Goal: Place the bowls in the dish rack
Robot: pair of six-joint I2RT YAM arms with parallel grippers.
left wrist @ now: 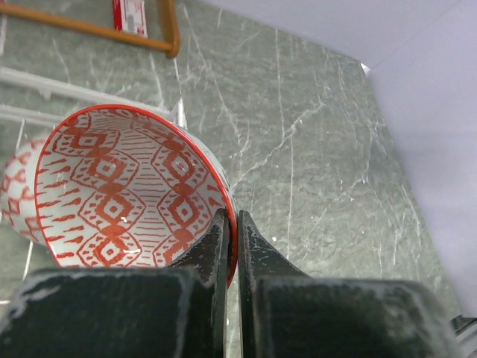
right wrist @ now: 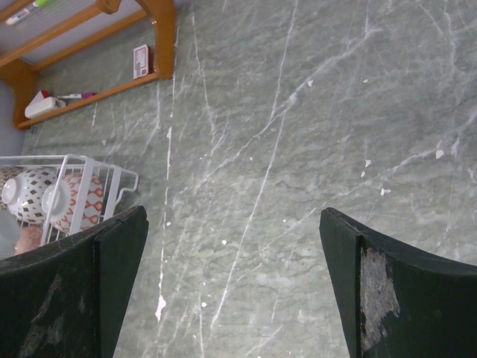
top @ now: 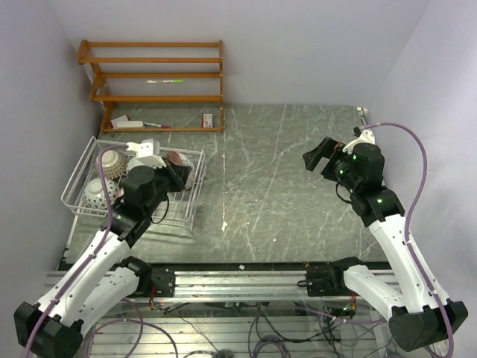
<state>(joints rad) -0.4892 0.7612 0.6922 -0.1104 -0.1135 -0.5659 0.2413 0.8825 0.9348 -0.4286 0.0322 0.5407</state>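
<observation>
My left gripper (left wrist: 232, 220) is shut on the rim of a red-and-white patterned bowl (left wrist: 119, 194), one finger inside and one outside. In the top view this gripper (top: 177, 176) hangs over the right part of the white wire dish rack (top: 73, 188) with the red bowl (top: 176, 158) tilted on its side. Two more bowls (top: 112, 159) (top: 97, 192) rest in the rack's left half. My right gripper (top: 316, 158) is open and empty above the bare table, far right of the rack. Past its left finger, the right wrist view shows the rack (right wrist: 91, 161) holding bowls (right wrist: 30, 195).
An orange-brown wooden shelf unit (top: 156, 82) with a few small items stands at the back left, behind the rack. Pale walls close in the table at the left, back and right. A white mark (top: 225, 224) lies on the green marbled tabletop.
</observation>
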